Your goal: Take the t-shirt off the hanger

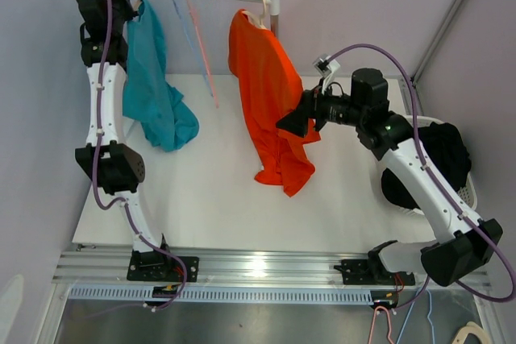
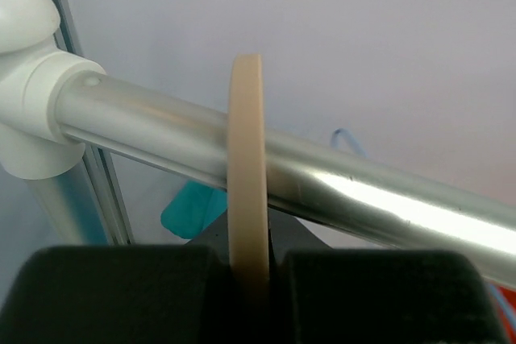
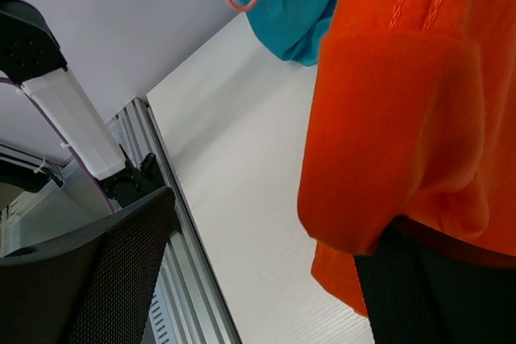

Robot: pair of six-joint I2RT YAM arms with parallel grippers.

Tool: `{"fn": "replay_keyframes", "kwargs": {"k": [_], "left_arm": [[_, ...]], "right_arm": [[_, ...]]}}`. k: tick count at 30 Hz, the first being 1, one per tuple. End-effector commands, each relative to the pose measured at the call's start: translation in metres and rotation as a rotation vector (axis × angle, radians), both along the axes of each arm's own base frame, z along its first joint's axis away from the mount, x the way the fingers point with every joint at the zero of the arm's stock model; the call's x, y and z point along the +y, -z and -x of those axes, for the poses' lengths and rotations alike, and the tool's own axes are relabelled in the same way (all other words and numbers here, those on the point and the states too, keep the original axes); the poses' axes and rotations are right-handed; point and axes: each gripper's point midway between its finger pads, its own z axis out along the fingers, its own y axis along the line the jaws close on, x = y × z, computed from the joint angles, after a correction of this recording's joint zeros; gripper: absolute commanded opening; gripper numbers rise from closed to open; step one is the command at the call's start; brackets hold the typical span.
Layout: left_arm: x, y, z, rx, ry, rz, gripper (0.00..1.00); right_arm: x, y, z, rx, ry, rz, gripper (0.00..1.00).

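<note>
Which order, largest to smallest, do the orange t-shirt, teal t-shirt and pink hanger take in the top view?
1. orange t-shirt
2. teal t-shirt, bunched, so it looks only somewhat smaller
3. pink hanger, just a thin outline

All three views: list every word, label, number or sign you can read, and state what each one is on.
No readable text in any view.
orange t-shirt: plain fabric, only stitching, no print.
teal t-shirt: plain, no print or tag showing.
beige hanger: no marking.
rail: bare metal, no marking.
</note>
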Motion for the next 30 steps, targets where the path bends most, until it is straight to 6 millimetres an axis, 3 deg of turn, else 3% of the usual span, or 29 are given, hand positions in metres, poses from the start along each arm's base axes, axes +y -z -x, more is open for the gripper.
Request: {"fn": "replay_keyframes", "kwargs": {"k": [1,2,4,5,7,8,10,11,12,13,14,15,16,17,18,22,23,26,29,30], "left_arm": [[-0.014,-0.044,0.026,-0.080,0.048,0.049,0.01],[-0.019,-0.047,0.026,-0.090,0.054,0.054,0.01],[-0.022,-0.051,0.026,-0.102,0.046,0.059,0.01],[-0.025,-0.054,0.026,-0.109,0.034,0.060,0.01],[-0.024,-0.057,0.026,-0.123,0.000,0.057,0.01],[-0.026,-0.063,0.027,-0.144,-0.023,0.048,0.01],[-0.028,-0.067,0.028,-0.160,-0.043,0.031,0.00],[-0.031,-0.068,0.026,-0.164,-0.055,0.018,0.01],[-0.033,-0.072,0.028,-0.172,-0.054,0.024,0.01],[-0.032,-0.057,0.025,-0.142,-0.055,0.043,0.01],[-0.031,-0.063,0.033,-0.155,-0.063,0.090,0.01],[-0.031,-0.055,0.033,-0.122,-0.064,0.100,0.01],[-0.031,-0.055,0.035,-0.111,-0.064,0.103,0.01],[-0.033,-0.059,0.038,-0.112,-0.061,0.103,0.01],[-0.035,-0.064,0.042,-0.115,-0.059,0.102,0.01],[-0.045,-0.082,0.060,-0.129,-0.053,0.061,0.01],[-0.045,-0.084,0.064,-0.130,-0.061,0.057,0.01],[-0.039,-0.096,0.082,-0.148,-0.097,0.055,0.01],[-0.033,-0.099,0.096,-0.140,-0.129,0.057,0.01],[-0.032,-0.095,0.098,-0.128,-0.135,0.063,0.01]], "right_arm": [[0.006,-0.031,-0.012,-0.073,-0.024,-0.071,0.88],[0.008,-0.039,-0.015,-0.091,-0.033,-0.085,0.88],[0.010,-0.035,-0.030,-0.074,-0.039,-0.086,0.88],[0.011,-0.047,-0.031,-0.090,-0.066,-0.106,0.88],[0.012,-0.045,-0.048,-0.072,-0.071,-0.110,0.87],[0.013,-0.060,-0.052,-0.091,-0.071,-0.128,0.86],[0.016,-0.058,-0.072,-0.065,-0.063,-0.133,0.86],[0.017,-0.062,-0.077,-0.046,-0.059,-0.149,0.86],[0.018,-0.083,-0.081,-0.076,-0.063,-0.173,0.86],[0.021,-0.077,-0.096,-0.042,-0.064,-0.177,0.86],[0.023,-0.084,-0.099,-0.023,-0.071,-0.197,0.85],[0.024,-0.110,-0.099,-0.064,-0.084,-0.220,0.85],[0.028,-0.099,-0.112,-0.013,-0.083,-0.213,0.85],[0.027,-0.104,-0.114,-0.012,-0.089,-0.219,0.85],[0.028,-0.112,-0.110,-0.021,-0.114,-0.228,0.85],[0.021,-0.109,-0.110,-0.043,-0.088,-0.208,0.86],[0.017,-0.118,-0.103,-0.068,-0.086,-0.213,0.87],[0.017,-0.119,-0.085,-0.057,-0.123,-0.210,0.88],[0.023,-0.100,-0.069,-0.009,-0.142,-0.162,0.92],[0.025,-0.104,-0.054,-0.025,-0.148,-0.153,0.93]]}}
